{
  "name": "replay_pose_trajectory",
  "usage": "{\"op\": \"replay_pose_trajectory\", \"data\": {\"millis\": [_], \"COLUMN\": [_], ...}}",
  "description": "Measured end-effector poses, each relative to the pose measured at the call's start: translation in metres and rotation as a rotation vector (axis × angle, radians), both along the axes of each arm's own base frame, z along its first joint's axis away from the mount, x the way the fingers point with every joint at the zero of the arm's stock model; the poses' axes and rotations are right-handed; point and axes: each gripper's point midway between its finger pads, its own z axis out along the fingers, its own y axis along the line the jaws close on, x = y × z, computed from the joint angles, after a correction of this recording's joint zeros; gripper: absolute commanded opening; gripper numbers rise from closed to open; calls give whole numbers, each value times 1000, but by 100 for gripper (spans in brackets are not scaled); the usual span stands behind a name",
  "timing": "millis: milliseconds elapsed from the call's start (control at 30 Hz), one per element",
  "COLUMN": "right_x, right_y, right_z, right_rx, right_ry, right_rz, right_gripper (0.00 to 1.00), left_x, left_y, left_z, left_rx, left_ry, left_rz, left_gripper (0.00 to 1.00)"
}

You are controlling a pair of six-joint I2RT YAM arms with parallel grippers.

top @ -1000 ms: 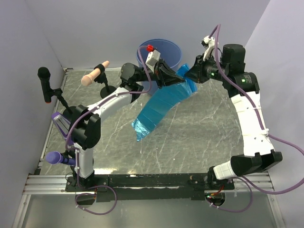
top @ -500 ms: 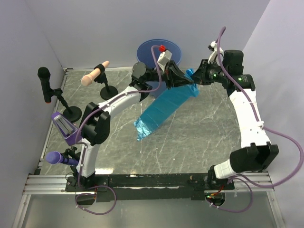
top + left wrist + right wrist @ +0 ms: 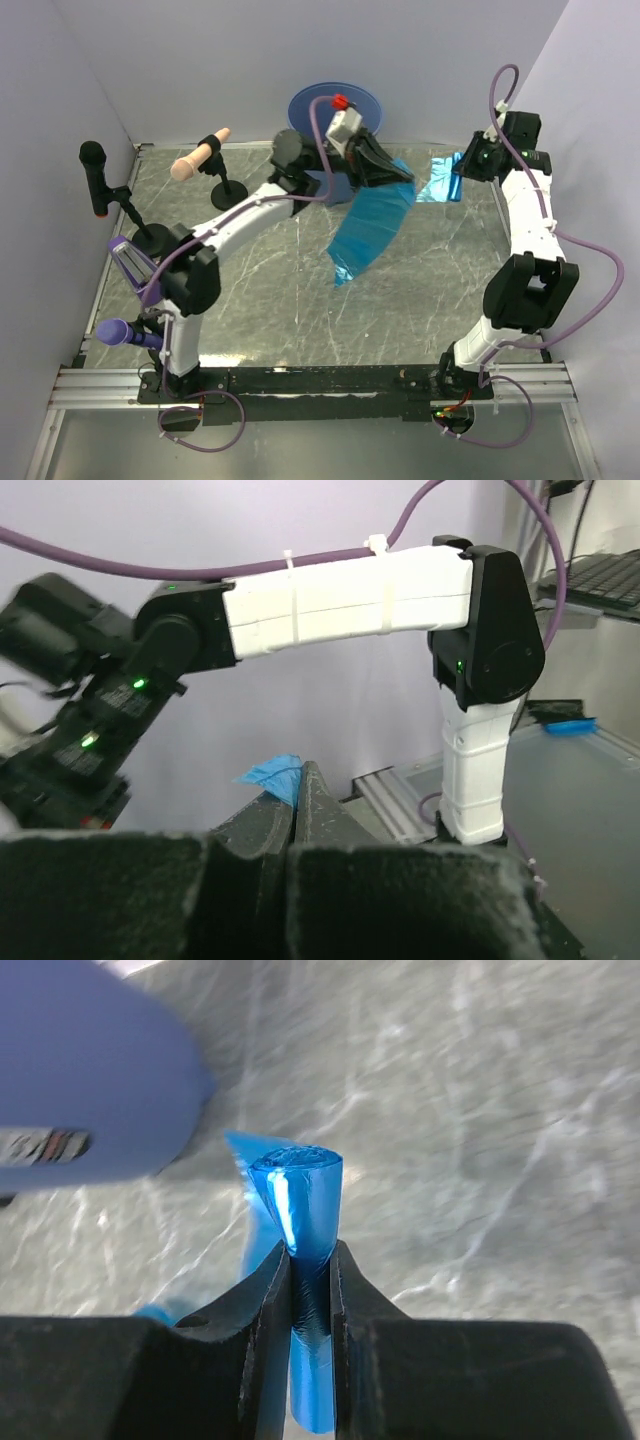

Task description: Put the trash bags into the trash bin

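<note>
With left jaws pinched shut on the long translucent blue film bag (image 3: 372, 225) dangling over the marbled tabletop (image 3: 260, 310), right jaws clamped on a rolled blue film packet (image 3: 300, 1210), raise both above the rim of the round blue plastic bin (image 3: 300, 100) before letting go.

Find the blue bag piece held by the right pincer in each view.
Top external: bag piece, right of centre, in the right pincer.
Left wrist: not made out.
Right wrist: centre, pinched between the fingers.
Shared landmark: marbled table, top and right wrist.
</note>
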Motion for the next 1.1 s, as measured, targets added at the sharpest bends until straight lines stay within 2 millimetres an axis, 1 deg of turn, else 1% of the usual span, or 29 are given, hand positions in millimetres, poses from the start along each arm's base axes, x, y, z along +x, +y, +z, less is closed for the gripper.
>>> {"op": "replay_pose_trajectory", "data": {"millis": [100, 167, 267, 333, 367, 400, 433, 500, 533, 567, 600, 667, 733, 767, 867, 933, 967, 1000, 1033, 1100], "right_x": [11, 20, 35, 49, 59, 66, 74, 89, 95, 99, 100, 99, 99, 99, 87, 69, 56, 44, 28, -14], "right_y": [-18, -24, -31, -36, -40, -42, -44, -49, -50, -53, -56, -60, -59, -58, -42, -19, -2, 12, 30, 73], "right_z": [-3, -13, -40, -66, -83, -95, -110, -134, -145, -154, -160, -163, -150, -140, -97, -57, -32, -15, 5, 34], "right_rx": [-39, -68, -95, -110, -119, -126, -131, -149, -163, -179, -192, -213, -220, -218, -180, -125, -95, -73, -54, -15], "right_ry": [-18, -15, 20, 57, 80, 95, 117, 142, 151, 163, 175, 187, 162, 144, 60, -28, -97, -149, -226, -347], "right_rz": [-28, -22, -9, -1, 8, 16, 27, 52, 64, 62, 55, 51, 53, 53, 89, 162, 215, 258, 317, 455], "right_gripper": [0, 0, 0, 0, 0, 4, 17, 48, 56, 60, 66, 71, 74, 76, 79, 81, 83, 84, 85, 86], "left_x": [16, 31, 51, 58, 59, 59, 58, 55, 55, 53, 54, 55, 59, 61, 72, 82, 89, 94, 101, 117], "left_y": [22, 40, 63, 72, 76, 78, 81, 86, 89, 91, 93, 96, 98, 99, 103, 107, 111, 113, 116, 123], "left_z": [0, -6, -15, -20, -22, -23, -23, -24, -23, -22, -20, -16, -13, -13, -11, -4, 2, 8, 14, 31], "left_rx": [24, 55, 106, 136, 151, 159, 168, 181, 186, 187, 186, 181, 174, 173, 159, 133, 111, 95, 73, 21], "left_ry": [-7, -3, -6, -26, -44, -61, -84, -123, -137, -148, -157, -157, -143, -125, -54, 7, 39, 57, 87, 134], "left_rz": [70, 135, 231, 286, 317, 336, 364, 410, 430, 448, 468, 501, 531, 545, 595, 634, 657, 669, 687, 717], "left_gripper": [1, 1, 2, 5, 5, 5, 5, 5, 6, 6, 6, 6, 7, 8, 9, 8, 8, 8, 8, 6]}}
